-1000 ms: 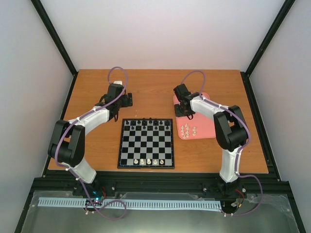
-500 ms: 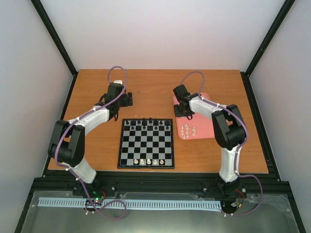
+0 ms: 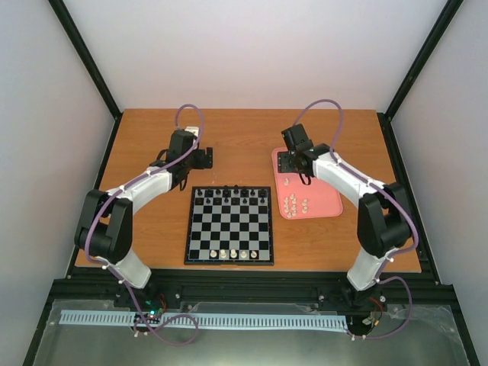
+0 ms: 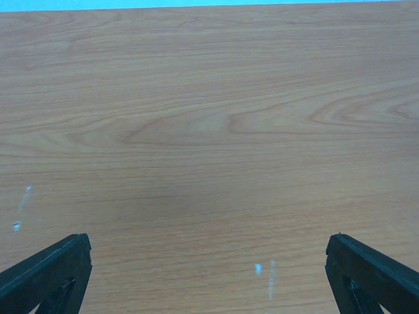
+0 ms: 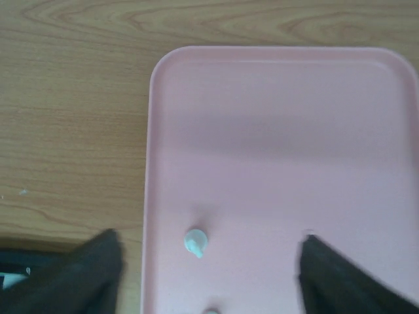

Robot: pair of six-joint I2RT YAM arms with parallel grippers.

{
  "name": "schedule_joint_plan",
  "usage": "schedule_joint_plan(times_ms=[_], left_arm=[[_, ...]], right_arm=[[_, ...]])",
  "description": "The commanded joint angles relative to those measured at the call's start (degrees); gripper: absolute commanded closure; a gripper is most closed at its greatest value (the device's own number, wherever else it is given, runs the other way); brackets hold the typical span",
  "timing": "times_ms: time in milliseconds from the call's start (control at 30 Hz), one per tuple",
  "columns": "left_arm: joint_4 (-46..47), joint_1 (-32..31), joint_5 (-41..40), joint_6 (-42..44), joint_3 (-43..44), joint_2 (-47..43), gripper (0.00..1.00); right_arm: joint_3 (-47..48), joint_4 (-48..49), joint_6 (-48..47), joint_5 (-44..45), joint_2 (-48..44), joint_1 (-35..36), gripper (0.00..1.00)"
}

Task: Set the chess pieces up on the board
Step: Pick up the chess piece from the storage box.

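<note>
The board [image 3: 229, 225] lies in the middle of the table, with several cream-white chess pieces [image 3: 232, 254] in its near row. More white pieces [image 3: 296, 203] stand on the pink tray [image 3: 324, 200]. My right gripper [image 3: 290, 169] hovers open over the tray's far left corner. In the right wrist view a single white piece [image 5: 196, 242] stands on the tray [image 5: 281, 131] between the spread fingers [image 5: 78, 275], touching neither, and another piece [image 5: 211, 311] shows at the bottom edge. My left gripper [image 3: 200, 158] is open over bare wood [image 4: 209, 131] beyond the board's far left corner.
Small black figures [image 3: 229, 192] line the board's far row. The tray lies right of the board, close to its far right corner. Black frame rails [image 3: 400, 191] run along the table's sides.
My right gripper has gone from shut to open and moved toward the tray's far end, its elbow swinging right. One white piece now stands free between its fingers. The left arm barely moved.
</note>
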Motion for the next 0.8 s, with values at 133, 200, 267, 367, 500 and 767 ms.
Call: schedule_joint_plan(times_ms=[133, 200, 267, 367, 500, 767], left_arm=[[-4.96, -6.11, 10.42, 5.97, 8.52, -0.59, 0.0], [-6.53, -7.19, 13.11, 6.06, 11.32, 0.35, 0.0], [-7.22, -7.77, 16.59, 5.7, 13.68, 1.1, 0.0], [-8.64, -8.39, 19.56, 5.59, 17.2, 2.85, 0.01], [-12.24, -9.62, 19.97, 5.98, 22.16, 6.02, 0.05], [-20.17, -16.82, 17.94, 5.68, 34.14, 15.24, 0.11]], right_arm=[[-8.01, -2.36, 5.9, 1.4, -10.72, -3.22, 0.0], [-9.92, -3.21, 6.63, 1.06, -12.84, -4.13, 0.0], [-10.68, -5.08, 7.46, 1.67, -14.34, -4.35, 0.0], [-14.66, -4.1, 8.61, 1.88, -17.91, -4.37, 0.0], [-19.37, -0.56, 8.22, -0.33, -21.77, -4.35, 0.0], [-23.19, 0.83, 8.81, 6.84, -26.68, -4.55, 0.0]])
